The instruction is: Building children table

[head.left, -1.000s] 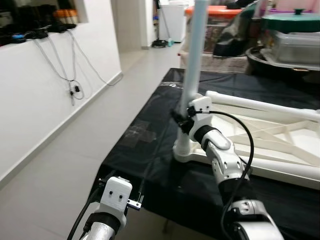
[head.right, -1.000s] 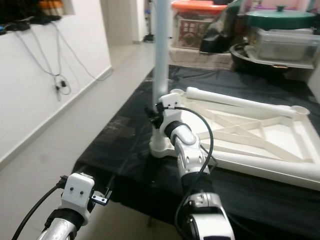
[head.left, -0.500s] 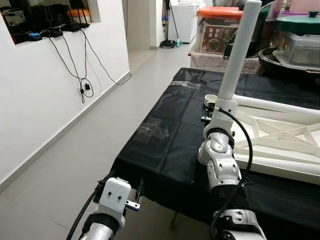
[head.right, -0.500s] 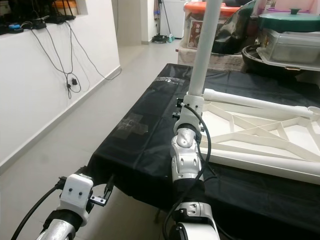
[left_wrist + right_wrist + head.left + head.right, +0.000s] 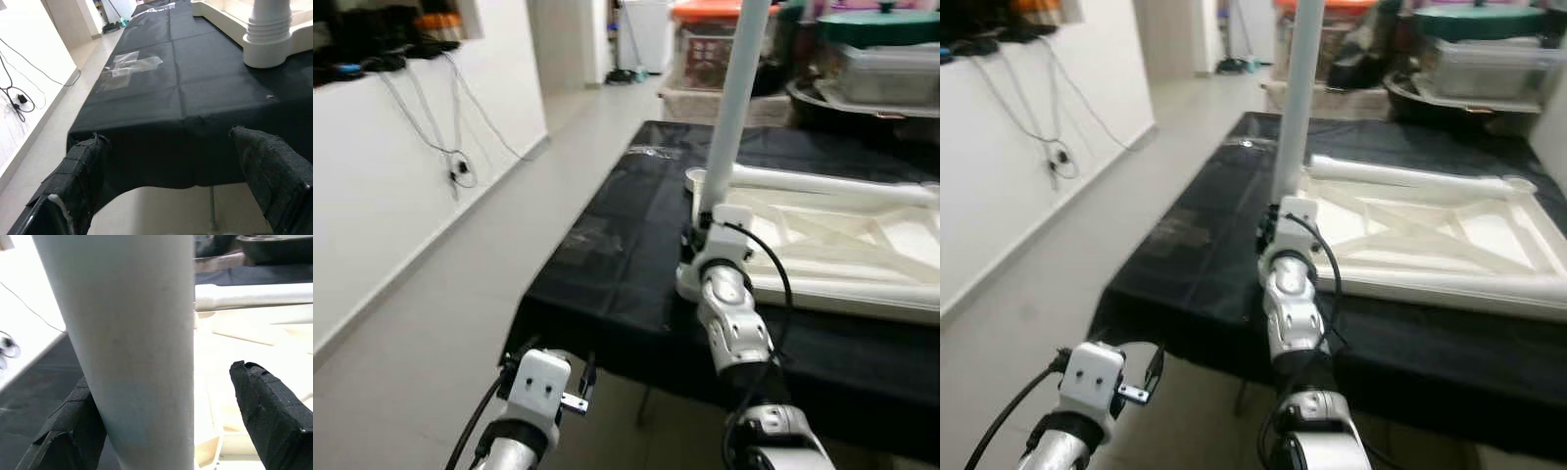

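The table leg [image 5: 732, 103] is seen upright in the corner socket of the white table frame [image 5: 1430, 240], which lies flat on the black-covered counter [image 5: 617, 264]. In the right wrist view, the right tool [image 5: 161, 416] is spread around the leg, one finger touching it, the other apart. The left tool [image 5: 176, 181] is held released before the counter edge. A white wall [image 5: 382, 186] with cables and a pale tiled floor [image 5: 421, 333] are seen on the left.

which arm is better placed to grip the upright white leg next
Right. The right gripper is already at the upright table leg, its open jaws around it at the corner of the tabletop frame. The left gripper hangs low, off the table edge.
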Controlling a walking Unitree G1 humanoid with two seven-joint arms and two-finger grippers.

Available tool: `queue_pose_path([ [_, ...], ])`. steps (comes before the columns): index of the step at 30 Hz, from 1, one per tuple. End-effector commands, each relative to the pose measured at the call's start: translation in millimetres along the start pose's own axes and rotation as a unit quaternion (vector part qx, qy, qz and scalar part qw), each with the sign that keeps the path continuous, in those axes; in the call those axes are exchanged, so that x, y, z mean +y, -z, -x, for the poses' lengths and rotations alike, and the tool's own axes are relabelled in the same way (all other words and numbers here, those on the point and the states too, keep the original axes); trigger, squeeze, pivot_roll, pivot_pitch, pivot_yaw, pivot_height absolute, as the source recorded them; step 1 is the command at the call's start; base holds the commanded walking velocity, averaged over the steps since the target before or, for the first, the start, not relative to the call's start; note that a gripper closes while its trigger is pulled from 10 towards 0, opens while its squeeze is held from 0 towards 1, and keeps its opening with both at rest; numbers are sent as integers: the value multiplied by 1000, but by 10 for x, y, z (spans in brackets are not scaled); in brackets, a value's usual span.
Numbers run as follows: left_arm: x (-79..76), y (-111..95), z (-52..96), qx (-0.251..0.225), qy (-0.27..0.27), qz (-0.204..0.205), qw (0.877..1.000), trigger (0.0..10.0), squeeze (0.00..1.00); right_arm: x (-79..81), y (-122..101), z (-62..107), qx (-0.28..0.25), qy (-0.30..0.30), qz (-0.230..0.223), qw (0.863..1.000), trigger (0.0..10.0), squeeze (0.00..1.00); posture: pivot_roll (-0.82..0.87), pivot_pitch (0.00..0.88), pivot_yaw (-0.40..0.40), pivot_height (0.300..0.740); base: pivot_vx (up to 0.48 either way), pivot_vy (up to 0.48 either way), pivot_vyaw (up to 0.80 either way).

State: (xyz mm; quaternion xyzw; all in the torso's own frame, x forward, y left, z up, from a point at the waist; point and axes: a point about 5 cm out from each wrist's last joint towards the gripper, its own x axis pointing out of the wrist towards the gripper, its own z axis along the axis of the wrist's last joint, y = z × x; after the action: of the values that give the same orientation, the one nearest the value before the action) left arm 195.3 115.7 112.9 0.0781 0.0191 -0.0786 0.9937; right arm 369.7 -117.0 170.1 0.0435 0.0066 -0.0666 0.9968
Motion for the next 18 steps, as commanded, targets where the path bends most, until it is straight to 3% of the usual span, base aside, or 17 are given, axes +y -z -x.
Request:
queue_pose_path([
  [1, 0, 26, 18, 6, -3, -1, 1000, 10000, 0, 215, -126, -22, -20, -56, -40, 997, 10000, 0, 65, 71, 19, 740, 0, 0, 0],
  [4, -6, 27, 22, 6, -2, 0, 1000, 10000, 0, 255, -184, -59, -30, -113, -57, 992, 10000, 0, 65, 69, 17, 740, 0, 0, 0],
  [6, -6, 27, 22, 6, -2, 0, 1000, 10000, 0, 255, -184, -59, -30, -113, -57, 992, 10000, 0, 65, 69, 17, 740, 0, 0, 0],
  [8, -14, 28, 23, 5, -1, 1, 1000, 10000, 0, 287, -231, -89, -44, -182, -61, 980, 10000, 0, 64, 67, 16, 740, 0, 0, 0],
  [11, -16, 29, 22, 6, -1, 1, 1000, 10000, 0, 291, -245, -95, -49, -202, -62, 976, 10000, 0, 64, 67, 16, 740, 0, 0, 0],
  [15, -23, 29, 26, 6, -2, 3, 1000, 10000, 0, 287, -243, -148, -53, -232, -10, 971, 10000, 0, 68, 62, 8, 740, 0, 0, 0],
  [18, -25, 29, 26, 6, -3, 4, 1000, 10000, 0, 258, -197, -167, -44, -228, -2, 973, 10000, 0, 68, 62, 8, 740, 0, 0, 0],
])
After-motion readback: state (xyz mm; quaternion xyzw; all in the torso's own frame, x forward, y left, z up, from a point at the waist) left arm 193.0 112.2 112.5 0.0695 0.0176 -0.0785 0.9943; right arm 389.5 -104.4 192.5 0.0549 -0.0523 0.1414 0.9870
